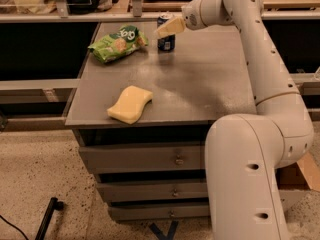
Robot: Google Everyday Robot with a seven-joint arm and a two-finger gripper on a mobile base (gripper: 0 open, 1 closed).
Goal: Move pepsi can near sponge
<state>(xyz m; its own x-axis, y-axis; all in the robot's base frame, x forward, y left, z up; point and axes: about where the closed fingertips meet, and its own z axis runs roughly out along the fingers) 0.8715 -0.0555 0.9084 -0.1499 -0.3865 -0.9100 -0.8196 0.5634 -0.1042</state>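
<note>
The pepsi can (pixel 166 42) stands upright at the back middle of the grey table top (pixel 205 84); it is dark blue with a silver top. My gripper (pixel 168 28) reaches in from the right and sits at the can's upper part, covering some of it. The sponge (pixel 130 104) is pale yellow with wavy edges and lies flat near the table's front left edge, well apart from the can.
A green snack bag (pixel 118 43) lies at the back left, just left of the can. My white arm (pixel 260 69) curves along the table's right side. Drawers (pixel 145 159) are under the top. A shelf rail (pixel 75 18) runs behind the table.
</note>
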